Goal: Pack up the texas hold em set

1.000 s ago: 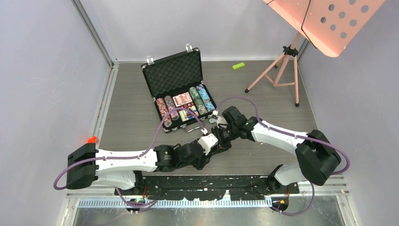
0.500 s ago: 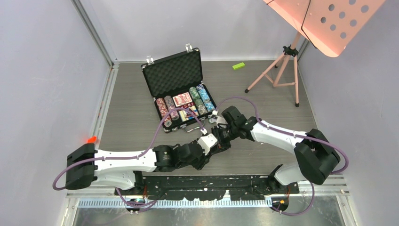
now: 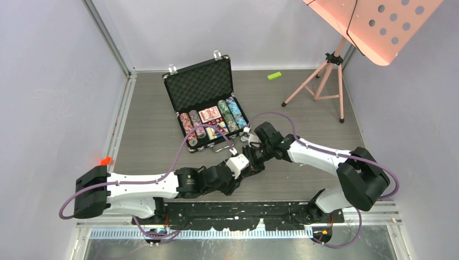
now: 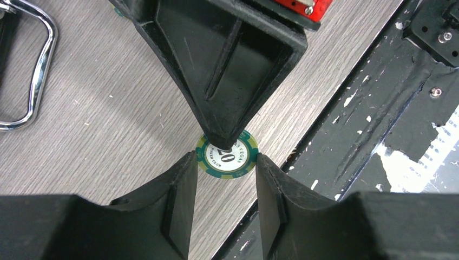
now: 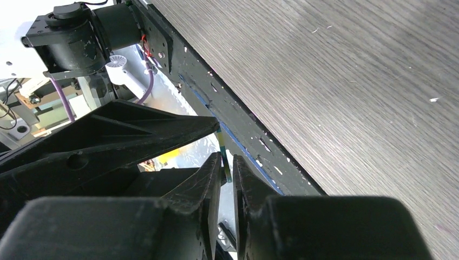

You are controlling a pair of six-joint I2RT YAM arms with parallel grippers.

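Open briefcase (image 3: 200, 85) holds chips (image 3: 187, 123) and cards (image 3: 210, 114); left gripper (image 4: 225, 169) and right gripper (image 5: 227, 162) clamp one green chip (image 4: 235, 161).

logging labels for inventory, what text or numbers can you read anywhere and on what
"20": centre of the green poker chip.
"VEGAS", "CLUB": its printed ring; rest hidden by the right gripper's finger.
Cards in the briefcase, left arm's logo: too small to read.

The grey tabletop (image 3: 151, 135) carries an open black briefcase (image 3: 200, 86), a small green block (image 3: 275, 76) and a pink tripod stand (image 3: 325, 76).
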